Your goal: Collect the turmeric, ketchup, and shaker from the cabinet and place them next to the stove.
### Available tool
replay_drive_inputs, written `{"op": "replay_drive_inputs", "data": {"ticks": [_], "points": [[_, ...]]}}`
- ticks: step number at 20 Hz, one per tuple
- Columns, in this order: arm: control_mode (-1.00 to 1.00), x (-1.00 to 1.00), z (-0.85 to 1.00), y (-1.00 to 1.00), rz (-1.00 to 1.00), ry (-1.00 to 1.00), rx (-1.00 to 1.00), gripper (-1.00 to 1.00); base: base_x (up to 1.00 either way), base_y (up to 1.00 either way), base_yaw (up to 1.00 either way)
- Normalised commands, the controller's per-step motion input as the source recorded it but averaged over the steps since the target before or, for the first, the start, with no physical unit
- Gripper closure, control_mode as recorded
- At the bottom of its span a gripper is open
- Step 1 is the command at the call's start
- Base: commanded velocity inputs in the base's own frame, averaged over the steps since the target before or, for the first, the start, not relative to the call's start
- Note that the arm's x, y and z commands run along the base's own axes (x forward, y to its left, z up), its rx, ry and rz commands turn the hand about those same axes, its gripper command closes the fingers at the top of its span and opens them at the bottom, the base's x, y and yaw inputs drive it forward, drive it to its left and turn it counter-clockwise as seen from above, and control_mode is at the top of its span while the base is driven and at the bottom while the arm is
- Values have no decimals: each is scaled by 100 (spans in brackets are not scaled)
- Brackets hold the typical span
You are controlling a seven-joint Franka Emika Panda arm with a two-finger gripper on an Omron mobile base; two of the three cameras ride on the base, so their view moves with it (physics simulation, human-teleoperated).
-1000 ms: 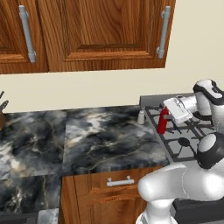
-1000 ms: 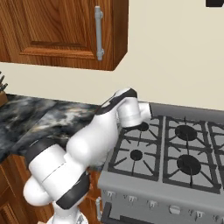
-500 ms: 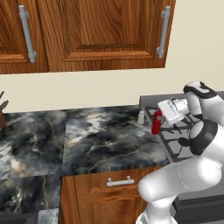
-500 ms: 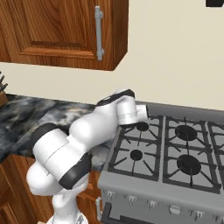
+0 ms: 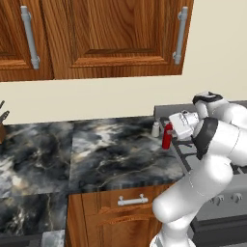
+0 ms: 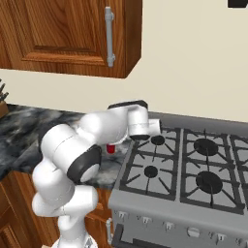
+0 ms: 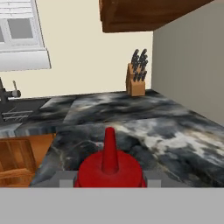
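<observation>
Ketchup (image 5: 166, 137) one, shaker (image 5: 155, 129) one.

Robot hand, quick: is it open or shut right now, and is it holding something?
Gripper: shut on the ketchup, the red bottle with the pointed nozzle, held upright over the marble counter beside the stove.

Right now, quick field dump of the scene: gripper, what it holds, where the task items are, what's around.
gripper: shut on the ketchup
ketchup: upright, at the counter's right end beside the stove; nozzle points up in the hand view
shaker: standing on the counter just left of the ketchup, near the wall
stove: grates bare, right of the counter
counter: dark marbled top
knife block: far end of the counter in the hand view
upper cupboards: doors closed
</observation>
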Motion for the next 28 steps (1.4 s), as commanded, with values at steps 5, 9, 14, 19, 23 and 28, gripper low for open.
{"op": "replay_drive_inputs", "data": {"ticks": [5, 9, 14, 19, 23, 28], "points": [[-100, 19, -26, 0, 0, 0, 0, 100, 0, 0, 0], [-100, 19, -27, 0, 0, 0, 0, 100, 0, 0, 0], [-100, 21, -26, 0, 0, -1, 0, 100, 0, 0, 0], [-100, 22, -24, 0, 0, 0, 0, 100, 0, 0, 0], [-100, 18, -29, 1, 0, 0, 0, 100, 0, 0, 0], [-100, 11, -30, 1, 0, -3, 0, 100, 0, 0, 0]]}}
